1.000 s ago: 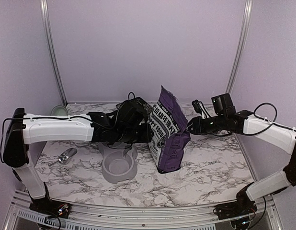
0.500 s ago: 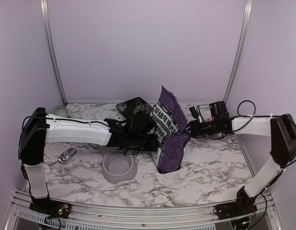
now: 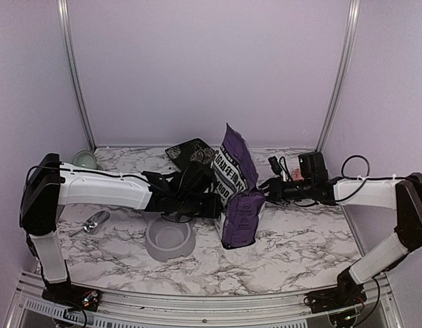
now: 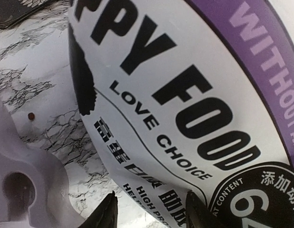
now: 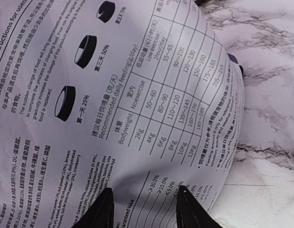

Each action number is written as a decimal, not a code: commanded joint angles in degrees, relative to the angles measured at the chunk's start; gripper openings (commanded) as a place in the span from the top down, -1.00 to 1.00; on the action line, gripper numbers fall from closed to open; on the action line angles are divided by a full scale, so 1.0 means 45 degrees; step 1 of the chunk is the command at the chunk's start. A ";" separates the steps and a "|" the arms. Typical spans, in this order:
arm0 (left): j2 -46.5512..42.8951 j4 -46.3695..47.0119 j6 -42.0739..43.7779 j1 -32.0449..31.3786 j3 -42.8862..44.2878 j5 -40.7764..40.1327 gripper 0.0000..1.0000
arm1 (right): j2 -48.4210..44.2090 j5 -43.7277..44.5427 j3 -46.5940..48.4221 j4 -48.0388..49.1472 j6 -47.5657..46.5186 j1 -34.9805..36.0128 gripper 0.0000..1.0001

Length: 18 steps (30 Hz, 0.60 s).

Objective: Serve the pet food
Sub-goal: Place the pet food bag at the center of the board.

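A purple-and-white printed "PUPPY FOOD" bag (image 3: 237,205) stands upright on the white marble-patterned table (image 3: 300,239). The left gripper (image 4: 151,203) is at the bag's left face, its jaws spread, with the lettering filling the gap between the black tips. The right gripper (image 5: 144,191) is at the bag's opposite face, its jaws likewise spread over the feeding chart. The only pet food (image 4: 31,115) showing is one reddish-brown pellet on the marble just left of the bag. A grey plastic double bowl (image 3: 149,238) sits near the bag's left, and a shiny metal scoop (image 3: 96,221) lies further left
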 commanded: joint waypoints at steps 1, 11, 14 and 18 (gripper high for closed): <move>-0.1621 0.0506 0.0181 -0.0268 -0.1553 0.0618 0.00 | -0.0937 -0.1010 -0.0849 -0.0396 0.1224 0.1510 0.14; -0.3757 -0.0559 0.0608 -0.0270 -0.2088 0.0039 0.00 | -0.2720 0.1455 0.0428 -0.3571 0.0826 0.2181 0.15; -0.4193 -0.0722 0.0736 -0.0269 -0.1836 -0.0193 -0.01 | -0.3057 0.3642 0.2265 -0.5988 -0.0162 0.2018 0.14; -0.4601 -0.0965 0.1038 -0.0268 -0.1059 -0.0634 -0.01 | -0.3030 0.4768 0.4636 -0.8024 -0.0779 0.1995 0.14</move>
